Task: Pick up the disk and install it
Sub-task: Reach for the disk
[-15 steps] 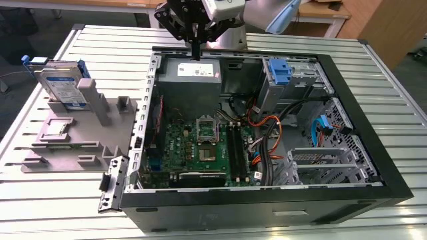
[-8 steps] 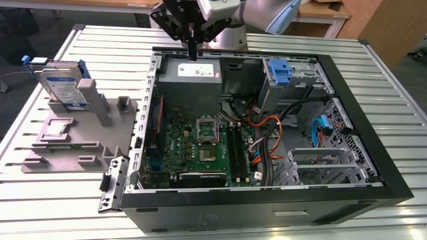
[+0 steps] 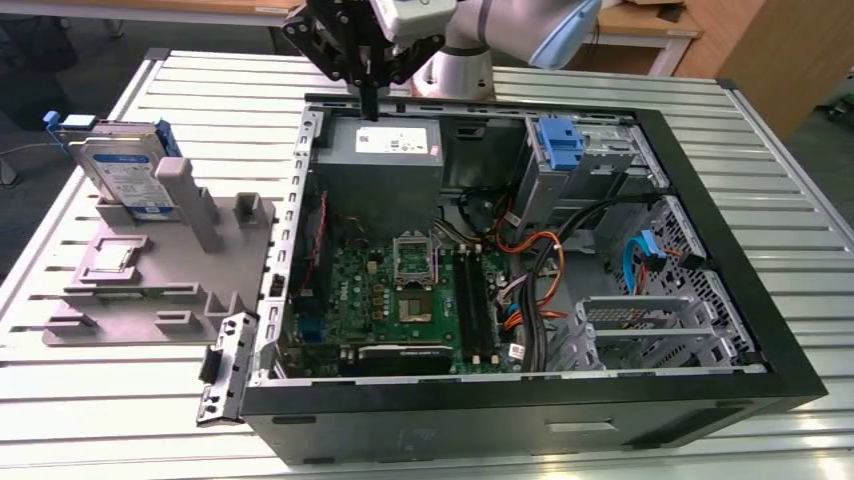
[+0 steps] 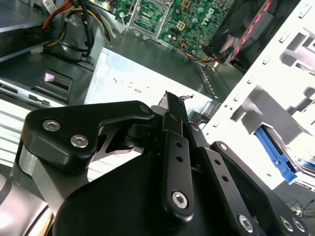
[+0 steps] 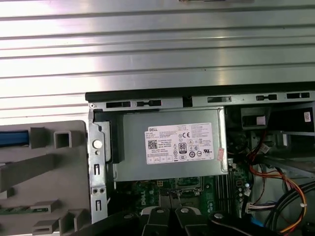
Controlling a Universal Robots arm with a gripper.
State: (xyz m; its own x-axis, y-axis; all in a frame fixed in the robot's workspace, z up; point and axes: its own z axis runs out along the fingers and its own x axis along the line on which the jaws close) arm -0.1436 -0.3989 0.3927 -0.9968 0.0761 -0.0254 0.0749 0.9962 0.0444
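Slatted table (image 3: 134, 420), fingers (image 3: 370, 100) pressed together over white-labelled power supply (image 3: 387, 160), disk (image 3: 118, 170) in stand (image 3: 147, 265)

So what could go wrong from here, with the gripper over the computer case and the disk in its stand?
1. The gripper hangs over the power supply, near the case wall; heading sideways toward the disk, it might clip that wall.
2. The disk stands on edge in the grey stand; an off-centre grasp could tip or jam it.
3. Loose cables cross the case interior and may snag the disk during installation.
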